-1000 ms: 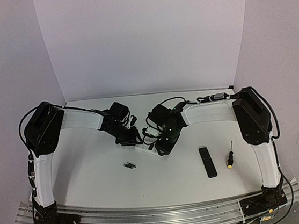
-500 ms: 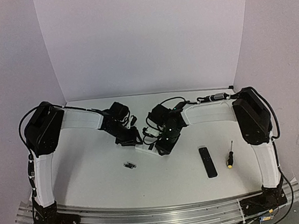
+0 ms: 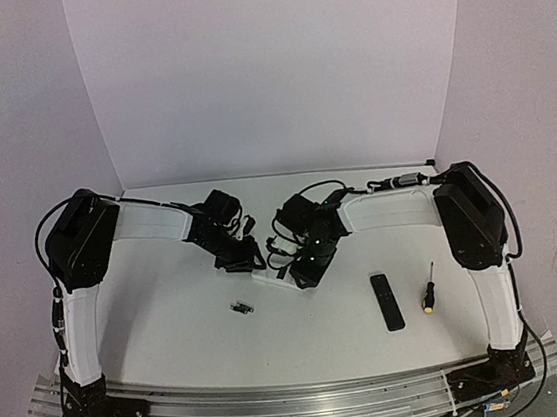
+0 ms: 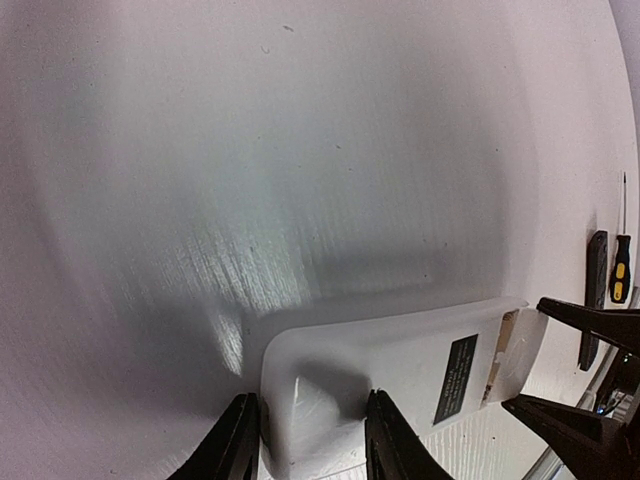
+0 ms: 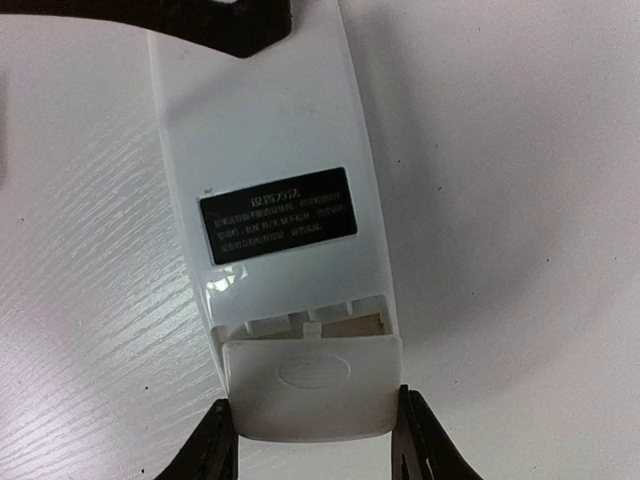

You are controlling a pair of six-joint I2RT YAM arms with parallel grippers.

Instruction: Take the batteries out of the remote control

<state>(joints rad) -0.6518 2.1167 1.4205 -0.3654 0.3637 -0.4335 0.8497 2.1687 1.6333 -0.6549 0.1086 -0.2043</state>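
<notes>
While the left tool (image 4: 305, 445) clamps the remote control (image 5: 270, 150) and the right tool (image 5: 315, 425) pinches its cover (image 5: 312, 385), batteries (image 3: 241, 307) seemingly lie out.

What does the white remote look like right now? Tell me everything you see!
The remote control is smooth white plastic, long with rounded corners, lying on the white table with its plain back up. A black label with tiny white writing sits mid-back. Its battery lid, stamped with an oval, is slid partly off, showing a gap. The left gripper clamps one end; the right gripper pinches the lid.
</notes>
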